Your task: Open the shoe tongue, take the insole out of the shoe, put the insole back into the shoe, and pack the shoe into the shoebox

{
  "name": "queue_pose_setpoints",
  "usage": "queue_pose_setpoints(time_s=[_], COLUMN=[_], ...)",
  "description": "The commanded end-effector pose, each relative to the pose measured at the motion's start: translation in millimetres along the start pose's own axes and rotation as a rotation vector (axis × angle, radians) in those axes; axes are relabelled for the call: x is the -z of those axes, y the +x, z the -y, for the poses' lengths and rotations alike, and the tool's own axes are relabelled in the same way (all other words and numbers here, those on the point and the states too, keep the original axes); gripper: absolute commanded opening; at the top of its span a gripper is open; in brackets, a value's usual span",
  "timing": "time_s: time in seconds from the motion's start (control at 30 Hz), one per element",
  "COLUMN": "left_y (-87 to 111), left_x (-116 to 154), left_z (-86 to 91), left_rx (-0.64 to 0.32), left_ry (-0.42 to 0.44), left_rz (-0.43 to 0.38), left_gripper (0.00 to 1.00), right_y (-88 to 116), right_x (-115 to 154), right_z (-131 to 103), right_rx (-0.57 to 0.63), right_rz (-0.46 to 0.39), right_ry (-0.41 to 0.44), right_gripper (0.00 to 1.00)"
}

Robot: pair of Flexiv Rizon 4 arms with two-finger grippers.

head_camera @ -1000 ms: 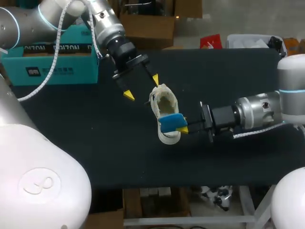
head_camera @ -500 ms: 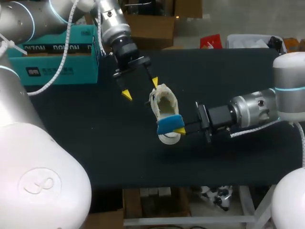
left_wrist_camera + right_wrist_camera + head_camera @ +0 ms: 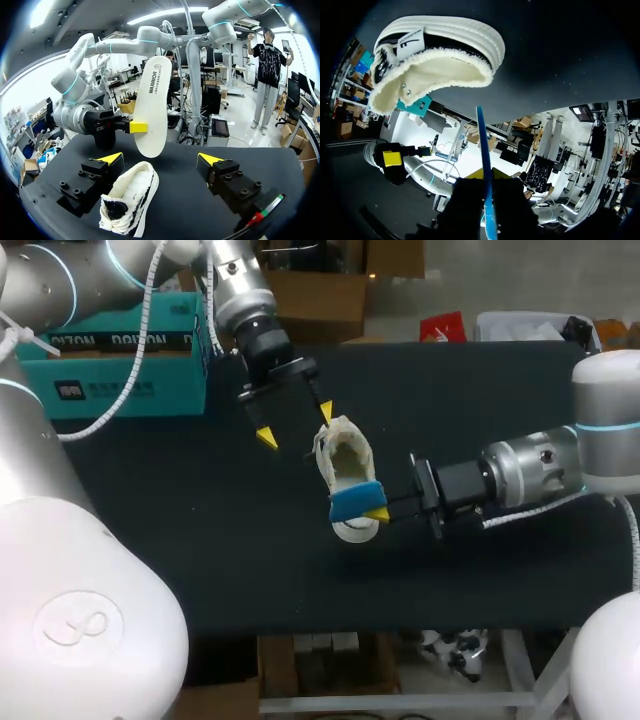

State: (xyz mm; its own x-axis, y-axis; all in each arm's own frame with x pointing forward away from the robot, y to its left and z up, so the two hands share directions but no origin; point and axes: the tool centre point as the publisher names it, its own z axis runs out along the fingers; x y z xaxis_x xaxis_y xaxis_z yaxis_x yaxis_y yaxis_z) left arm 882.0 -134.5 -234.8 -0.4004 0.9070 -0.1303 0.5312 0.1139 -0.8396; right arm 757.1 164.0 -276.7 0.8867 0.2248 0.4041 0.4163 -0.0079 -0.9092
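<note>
place: robotics lab | evidence: left arm (image 3: pixel 60 285), right arm (image 3: pixel 530 472), black table (image 3: pixel 200 540)

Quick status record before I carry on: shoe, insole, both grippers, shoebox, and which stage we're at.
shoe: on the black table, outside the box
insole: out of the shoe, held upright over one end of it
right gripper: shut on the insole
left gripper: open, by the shoe's far end, holding nothing
shoebox: teal, at the table's far left corner
stage: insole out, not yet put back
</note>
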Motion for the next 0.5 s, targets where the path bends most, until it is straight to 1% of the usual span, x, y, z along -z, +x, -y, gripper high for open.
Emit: queue_pose_setpoints(time_s=[0.03, 0.4, 0.5], left_y=[-0.5, -0.5, -0.7], left_x=[0.2, 0.2, -7.9], left_z=[-0.8, -0.8, -3.1], left_rx=[0.000, 0.000, -0.020], left_ry=[0.002, 0.002, -0.013], left_rz=[-0.001, -0.001, 0.070], left_gripper=[1.00, 1.00, 1.00], right_y=[0.1, 0.1, 0.4], right_x=[1.0, 1.0, -0.2], right_z=[-0.8, -0.8, -1.9], right_rx=[-0.001, -0.001, -0.004], right_rz=[0.002, 0.002, -0.005], right_ry=[0.004, 0.004, -0.001], right_gripper=[0.00, 0.00, 0.00])
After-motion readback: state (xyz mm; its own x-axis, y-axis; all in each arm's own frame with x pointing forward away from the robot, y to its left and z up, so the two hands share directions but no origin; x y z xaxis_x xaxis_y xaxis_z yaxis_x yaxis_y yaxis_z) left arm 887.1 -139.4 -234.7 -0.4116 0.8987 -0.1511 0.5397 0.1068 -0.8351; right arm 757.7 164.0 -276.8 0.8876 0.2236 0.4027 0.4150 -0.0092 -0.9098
